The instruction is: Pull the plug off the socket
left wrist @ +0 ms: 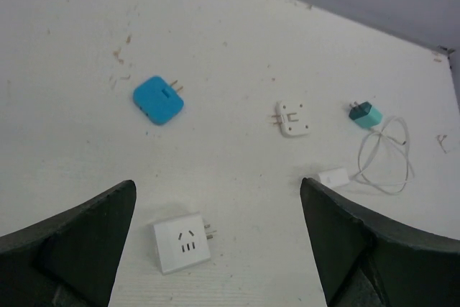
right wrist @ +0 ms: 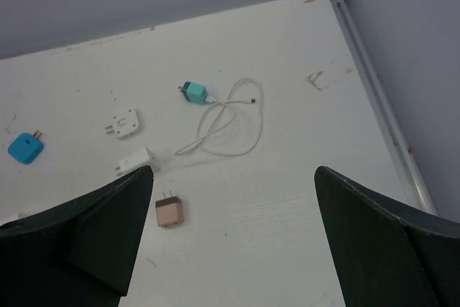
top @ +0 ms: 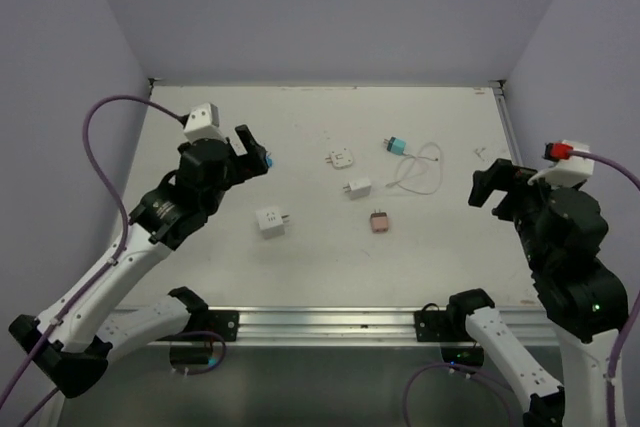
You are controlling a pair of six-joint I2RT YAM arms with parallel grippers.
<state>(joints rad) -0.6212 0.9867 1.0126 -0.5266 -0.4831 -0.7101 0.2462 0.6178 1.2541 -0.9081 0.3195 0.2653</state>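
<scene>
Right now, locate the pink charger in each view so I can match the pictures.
Top external: pink charger right of table centre, just below the small white plug.
Left wrist: not in it.
Right wrist: pink charger low, left of centre, below that plug.
Shared landmark: the coiled white cable.
</scene>
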